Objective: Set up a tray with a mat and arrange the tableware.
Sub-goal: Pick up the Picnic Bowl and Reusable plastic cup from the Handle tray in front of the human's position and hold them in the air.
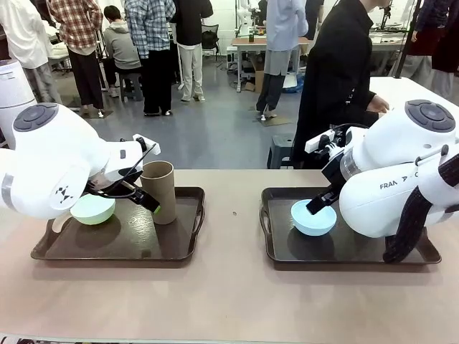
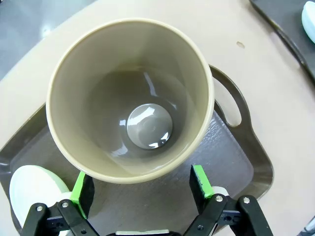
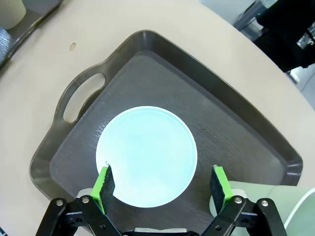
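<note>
Two dark trays sit on the tan table [image 1: 229, 301]. On the left tray [image 1: 107, 256] there is a mint green bowl [image 1: 92, 209] near its left end. A tall tan-brown cup [image 1: 159, 188] stands upright just beside the bowl, closer to the tray's right handle. The left gripper [image 1: 147, 201] is right at this cup. Its fingers are spread wide, with the green pads [image 2: 199, 179] on either side of the cup's near edge. I cannot tell if they touch it. The cup has nothing in it. On the right tray [image 1: 344, 261] a light blue bowl [image 1: 313, 218] sits near the left handle. The right gripper [image 3: 161, 182] hangs over this bowl with its fingers wide, one pad at each side. A person [image 1: 337, 79] in dark clothes stands at the far side of the table.
</note>
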Available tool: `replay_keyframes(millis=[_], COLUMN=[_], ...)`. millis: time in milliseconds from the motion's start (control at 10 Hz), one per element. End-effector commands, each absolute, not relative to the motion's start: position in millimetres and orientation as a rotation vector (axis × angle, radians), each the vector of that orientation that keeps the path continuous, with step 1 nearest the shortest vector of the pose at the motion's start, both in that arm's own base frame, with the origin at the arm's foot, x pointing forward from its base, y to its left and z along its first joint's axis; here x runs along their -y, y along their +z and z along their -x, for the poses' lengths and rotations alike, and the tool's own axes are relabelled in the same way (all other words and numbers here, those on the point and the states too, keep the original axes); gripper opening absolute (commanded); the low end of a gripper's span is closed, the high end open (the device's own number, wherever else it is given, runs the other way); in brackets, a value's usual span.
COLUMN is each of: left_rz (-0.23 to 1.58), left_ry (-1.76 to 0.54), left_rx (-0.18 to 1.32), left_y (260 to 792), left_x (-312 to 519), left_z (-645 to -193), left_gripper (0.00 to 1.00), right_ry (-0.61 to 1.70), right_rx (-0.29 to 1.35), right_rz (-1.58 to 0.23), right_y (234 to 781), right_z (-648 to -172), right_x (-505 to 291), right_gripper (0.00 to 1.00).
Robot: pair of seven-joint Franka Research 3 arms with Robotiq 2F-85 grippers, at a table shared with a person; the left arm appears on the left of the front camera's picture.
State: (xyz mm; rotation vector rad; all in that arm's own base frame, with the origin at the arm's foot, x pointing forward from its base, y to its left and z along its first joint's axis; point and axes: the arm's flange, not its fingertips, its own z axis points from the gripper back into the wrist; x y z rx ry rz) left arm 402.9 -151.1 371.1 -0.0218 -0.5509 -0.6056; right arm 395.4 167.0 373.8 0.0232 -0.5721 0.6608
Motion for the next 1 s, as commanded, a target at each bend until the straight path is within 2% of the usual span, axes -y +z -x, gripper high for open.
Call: replay_keyframes(millis=[0,600,800,900], left_rz=[0.022,0.022,-0.017,-0.065], left_ry=[-0.605,-0.606,-0.660,-0.640], left_rx=[0.551,0.551,0.583,0.590], left_y=[371,371,428,453], left_x=[151,151,129,115], left_z=[-403,-403,-350,-326], left_gripper=[1.00,1.00,1.00,1.00], right_ry=[0.661,0.661,0.603,0.657], right_rx=[0.572,0.572,0.559,0.648], right_rz=[-0.023,-0.023,0.011,-0.041], right_y=[374,374,435,469], right_z=[-395,-395,-344,-312], right_x=[-167,-167,-181,-183], right_gripper=[1.00,1.00,1.00,1.00])
